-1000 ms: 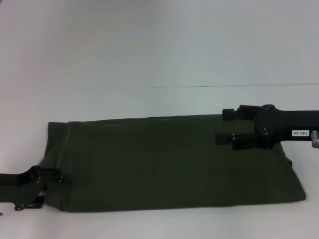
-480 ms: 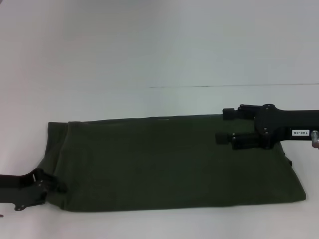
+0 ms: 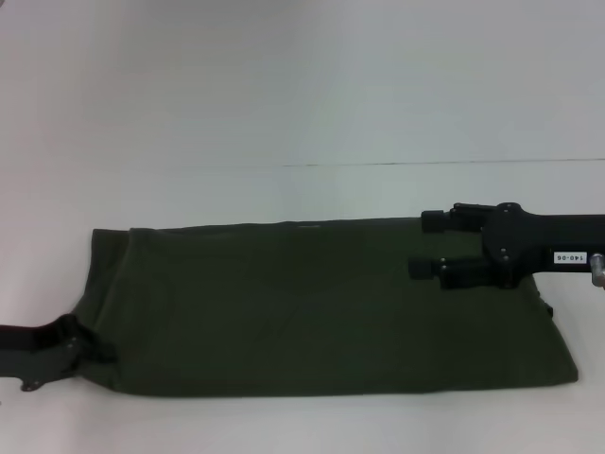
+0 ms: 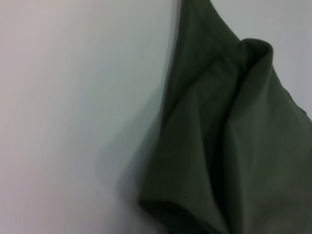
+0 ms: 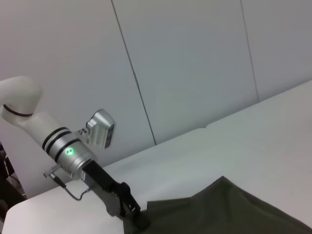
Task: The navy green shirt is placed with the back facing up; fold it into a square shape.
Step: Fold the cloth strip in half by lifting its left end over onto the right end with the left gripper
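White table (image 3: pixel 284 113) carried shirt (image 3: pixel 321 303), lying as long flat band between both grippers. Left gripper (image 3: pixel 90 348) sat at shirt's near corner, seemingly pinched on fabric there, fingers mostly hidden. Right gripper (image 3: pixel 427 244) hovered over opposite end, fingers spread, holding nothing. Judgement: good fold needs one end gripped, lifted over toward the other, edges aligned before release. Left wrist view alone showed shirt (image 4: pixel 229 146) bunched in ridges near grip. Right wrist view showed left gripper (image 5: pixel 131 212) biting shirt (image 5: pixel 219 209) edge.
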You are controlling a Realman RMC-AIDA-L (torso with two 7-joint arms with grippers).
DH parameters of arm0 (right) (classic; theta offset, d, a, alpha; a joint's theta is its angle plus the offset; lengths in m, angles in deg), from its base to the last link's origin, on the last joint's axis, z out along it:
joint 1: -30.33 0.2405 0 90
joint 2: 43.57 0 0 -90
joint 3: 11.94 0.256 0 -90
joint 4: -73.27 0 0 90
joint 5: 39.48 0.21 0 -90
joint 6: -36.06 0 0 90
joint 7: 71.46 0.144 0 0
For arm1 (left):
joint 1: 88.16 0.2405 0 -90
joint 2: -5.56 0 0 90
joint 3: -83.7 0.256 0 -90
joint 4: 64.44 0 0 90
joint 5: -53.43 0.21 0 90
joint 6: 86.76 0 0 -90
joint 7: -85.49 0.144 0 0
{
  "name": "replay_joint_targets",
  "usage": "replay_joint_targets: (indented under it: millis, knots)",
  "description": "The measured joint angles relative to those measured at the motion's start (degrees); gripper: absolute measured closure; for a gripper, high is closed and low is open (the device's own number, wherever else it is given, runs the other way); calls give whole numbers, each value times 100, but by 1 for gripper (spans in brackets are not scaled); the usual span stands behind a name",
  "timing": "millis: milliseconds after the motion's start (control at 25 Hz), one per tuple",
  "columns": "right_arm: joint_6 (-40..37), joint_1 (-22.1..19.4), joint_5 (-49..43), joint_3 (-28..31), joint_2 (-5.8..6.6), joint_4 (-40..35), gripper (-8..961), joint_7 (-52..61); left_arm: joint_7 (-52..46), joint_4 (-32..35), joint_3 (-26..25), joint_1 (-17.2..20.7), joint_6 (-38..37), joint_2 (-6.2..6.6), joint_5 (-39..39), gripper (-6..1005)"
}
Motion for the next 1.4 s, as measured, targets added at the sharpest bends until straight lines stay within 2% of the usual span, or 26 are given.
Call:
replay_joint_targets:
  millis: [400,800,880,960,1000,1040,1120,1240,1400]
  knots:
    - [8,-116,1,116,24,0,98,46,139,896,-98,434,-98,109,-8,910]
    - [204,-386,-9,386,87,0,102,53,637,1227,-503,662,-188,167,-124,910]
    - [288,-455,-4,509,88,0,103,54,854,1191,-549,648,-276,167,-438,910]
    - [368,-532,-3,690,88,0,104,36,1185,1093,-552,612,-505,168,-1079,909]
    - [410,-575,-2,796,88,0,104,23,1500,951,-499,535,-807,168,-1805,909]
    - [439,-606,-2,863,89,-1,105,20,1500,951,-499,535,-807,168,-1805,909]
    - [534,-691,-1,1003,105,-1,105,13,1779,761,-348,352,-1194,167,-2582,910]
    - [705,-822,0,1190,144,-4,107,13,1908,666,30,17,-1552,55,-3169,910]
    - [833,-994,-1,1450,198,-7,108,11,1935,621,647,-434,-1684,-305,-3518,910]
